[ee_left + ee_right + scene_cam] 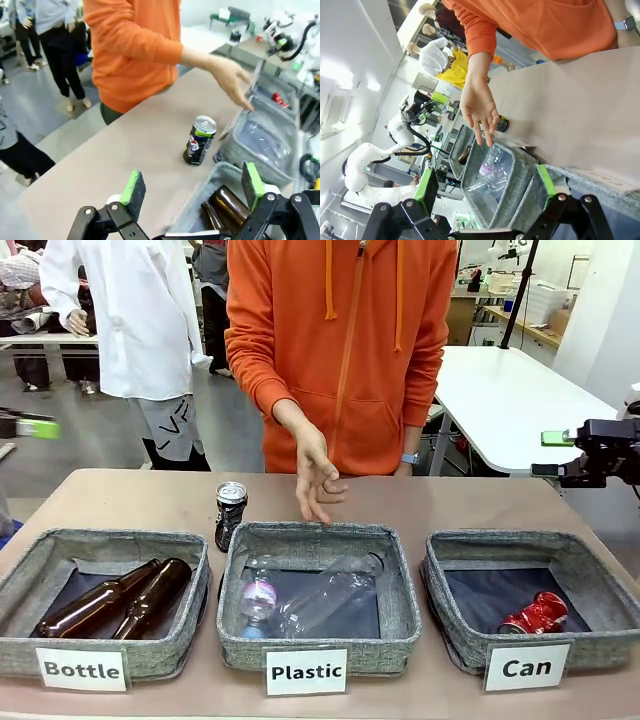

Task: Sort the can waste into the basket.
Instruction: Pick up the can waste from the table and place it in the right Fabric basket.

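A dented red can (536, 615) lies inside the grey basket labelled "Can" (450, 635) at the right; it is also seen far off as the red can (277, 98). A dark can with a silver top (230, 515) stands upright on the table behind the gap between the left and middle bins, and shows as the dark can (200, 141) and the dark can (502, 124). My left gripper (25, 430) hovers open at the far left, above the table; its gripper (190, 192) has the dark can ahead. My right gripper (552, 454) hangs open above the Can basket's far right side, its gripper (485, 187) empty.
The person in an orange hoodie holds a hand (318, 480) over the back rim of the "Plastic" bin (400, 625), which holds clear bottles (320, 600). The "Bottle" bin (20, 580) at the left holds two brown glass bottles (120, 600). A white table (510, 390) stands behind.
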Action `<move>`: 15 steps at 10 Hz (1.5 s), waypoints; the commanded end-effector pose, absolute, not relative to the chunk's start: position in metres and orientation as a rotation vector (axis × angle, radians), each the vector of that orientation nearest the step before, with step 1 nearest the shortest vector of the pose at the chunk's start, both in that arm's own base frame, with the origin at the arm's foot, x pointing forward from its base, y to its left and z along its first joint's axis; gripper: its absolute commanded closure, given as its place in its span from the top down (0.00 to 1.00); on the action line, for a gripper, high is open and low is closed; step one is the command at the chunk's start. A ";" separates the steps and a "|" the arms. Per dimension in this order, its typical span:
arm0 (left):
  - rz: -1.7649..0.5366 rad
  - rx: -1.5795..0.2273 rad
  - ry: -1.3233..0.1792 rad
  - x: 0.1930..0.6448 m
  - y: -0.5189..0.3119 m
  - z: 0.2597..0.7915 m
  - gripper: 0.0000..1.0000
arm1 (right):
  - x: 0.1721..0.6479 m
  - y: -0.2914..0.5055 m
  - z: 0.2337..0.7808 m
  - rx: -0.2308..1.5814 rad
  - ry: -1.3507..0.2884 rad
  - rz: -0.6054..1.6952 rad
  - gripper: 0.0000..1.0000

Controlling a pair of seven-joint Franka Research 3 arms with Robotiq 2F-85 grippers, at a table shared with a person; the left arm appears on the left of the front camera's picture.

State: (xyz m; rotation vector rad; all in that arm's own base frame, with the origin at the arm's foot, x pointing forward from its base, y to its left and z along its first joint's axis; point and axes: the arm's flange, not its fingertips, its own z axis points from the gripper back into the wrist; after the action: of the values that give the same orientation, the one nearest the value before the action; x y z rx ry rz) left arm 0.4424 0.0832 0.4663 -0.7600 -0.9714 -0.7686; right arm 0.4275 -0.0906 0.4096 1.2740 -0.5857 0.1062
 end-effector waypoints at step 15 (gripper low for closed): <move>-1.329 -0.532 -0.709 0.553 -0.071 0.362 1.00 | 0.428 -0.091 0.411 1.270 -0.606 0.122 1.00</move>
State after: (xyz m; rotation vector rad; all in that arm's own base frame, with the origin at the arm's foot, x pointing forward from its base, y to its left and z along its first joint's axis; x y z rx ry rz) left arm 0.5405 -0.0752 0.3648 -0.6019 -0.6962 -1.2663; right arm 0.4275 -0.0905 0.4096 1.2741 -0.5855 0.1062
